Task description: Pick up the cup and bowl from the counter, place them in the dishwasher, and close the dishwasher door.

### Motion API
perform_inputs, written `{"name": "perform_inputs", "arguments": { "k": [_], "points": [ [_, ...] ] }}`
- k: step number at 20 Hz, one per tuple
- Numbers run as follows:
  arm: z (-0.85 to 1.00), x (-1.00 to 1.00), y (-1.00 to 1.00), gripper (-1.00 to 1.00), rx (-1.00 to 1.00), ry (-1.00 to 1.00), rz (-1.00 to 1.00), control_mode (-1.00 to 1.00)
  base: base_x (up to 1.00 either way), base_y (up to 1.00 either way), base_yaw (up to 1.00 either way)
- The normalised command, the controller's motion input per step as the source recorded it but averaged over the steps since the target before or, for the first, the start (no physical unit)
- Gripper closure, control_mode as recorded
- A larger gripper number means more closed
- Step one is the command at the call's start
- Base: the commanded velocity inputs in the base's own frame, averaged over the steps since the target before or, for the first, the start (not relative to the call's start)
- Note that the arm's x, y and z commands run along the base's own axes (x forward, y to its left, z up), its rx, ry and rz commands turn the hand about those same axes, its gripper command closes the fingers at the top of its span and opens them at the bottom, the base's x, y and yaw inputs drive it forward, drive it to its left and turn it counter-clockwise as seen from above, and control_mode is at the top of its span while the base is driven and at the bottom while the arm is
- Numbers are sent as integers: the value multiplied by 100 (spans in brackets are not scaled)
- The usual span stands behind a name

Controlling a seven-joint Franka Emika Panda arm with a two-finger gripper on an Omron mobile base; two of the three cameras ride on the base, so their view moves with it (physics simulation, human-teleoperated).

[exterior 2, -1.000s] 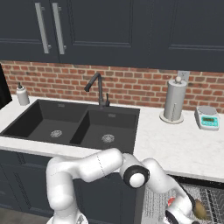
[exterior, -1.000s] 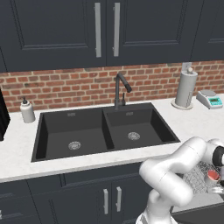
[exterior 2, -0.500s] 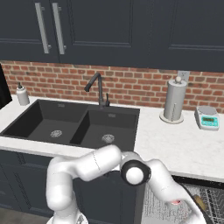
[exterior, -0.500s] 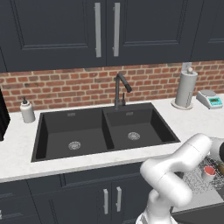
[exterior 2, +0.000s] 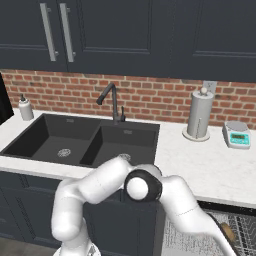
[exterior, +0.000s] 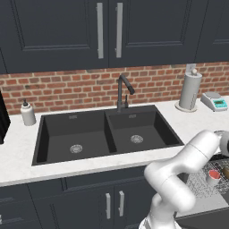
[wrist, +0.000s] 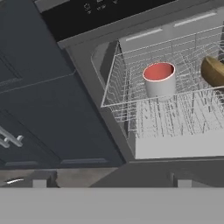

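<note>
since the earlier frames my forearm has moved up a little over the open dishwasher (wrist: 131, 109), while sink, faucet and counter (exterior: 18, 156) sit exactly where they were, so the base has not driven.

my jaws stand spread about as wide as they go, and nothing is between them. the two pale grey finger tips show, low in the hand view.

status of task items:
- cup (wrist: 159, 79): grey with a red inside, upright in the wire rack (wrist: 131, 94), toward its front left as the hand view has it. it also shows in the left base view (exterior: 213, 177) on the rack beside my arm.
- bowl (wrist: 213, 70): the brown rounded thing at the right edge of the hand view, also in the rack, apart from the cup. a sliver of it shows in the right base view (exterior 2: 227, 233).
- dishwasher door: i judge the broad dark surface running out below the rack in the hand view to be the lowered door, but its edges are not clear to me.

judgement: both loading steps look complete; the step in hand is the door closing.

next move calls for: bringing my hand down clear of the rack, getting under or against the free edge of the door, and pushing it up about its bottom hinge. the rack should sit fully inside first, or the door may foul it.
</note>
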Motion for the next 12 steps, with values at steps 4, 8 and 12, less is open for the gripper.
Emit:
{"name": "perform_inputs", "arguments": {
  "k": [4, 8, 12],
  "points": [
    [100, -100, 4, -100, 0, 4, 0, -100, 0, 0, 0],
    [92, -100, 0, -100, 0, 5, 0, -100, 0, 0, 0],
    [25, -100, -2, -100, 0, 2, 0, -100, 0, 0, 0]
  ]
}}
